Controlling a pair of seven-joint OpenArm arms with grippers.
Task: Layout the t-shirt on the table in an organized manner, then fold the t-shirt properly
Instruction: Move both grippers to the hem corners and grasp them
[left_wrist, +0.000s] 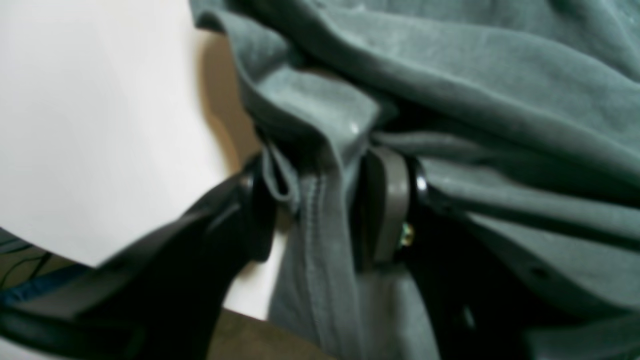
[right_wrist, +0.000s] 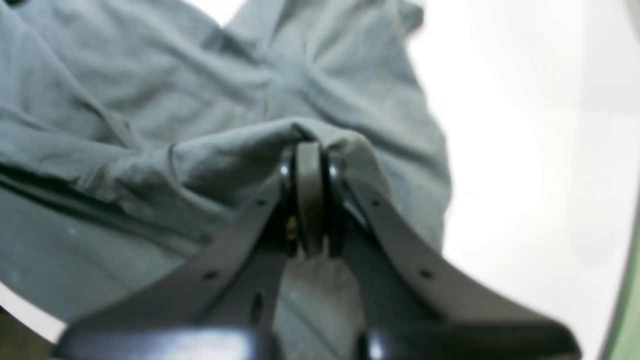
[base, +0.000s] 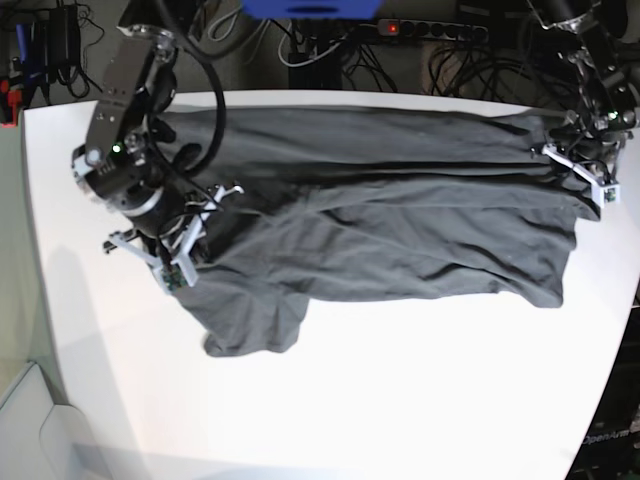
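Note:
The dark grey t-shirt (base: 380, 220) lies spread and wrinkled across the back half of the white table (base: 400, 400), stretched between my two arms. My left gripper (left_wrist: 325, 190) is at the shirt's right end in the base view (base: 578, 150). Its jaws are part open around a bunched, stitched hem of the t-shirt (left_wrist: 320, 235). My right gripper (right_wrist: 309, 190) is at the shirt's left end in the base view (base: 195, 225). Its pads are pressed together with a raised fold of the t-shirt (right_wrist: 225, 155) caught at the tips. One sleeve (base: 250, 325) hangs toward the front.
Cables and a power strip (base: 430, 30) run behind the table's far edge. The table's right edge (base: 625, 330) is close to the left arm. The left wrist view shows the table's rounded edge (left_wrist: 90, 262) with floor beyond it. Bare white tabletop (right_wrist: 525, 150) lies beside the shirt.

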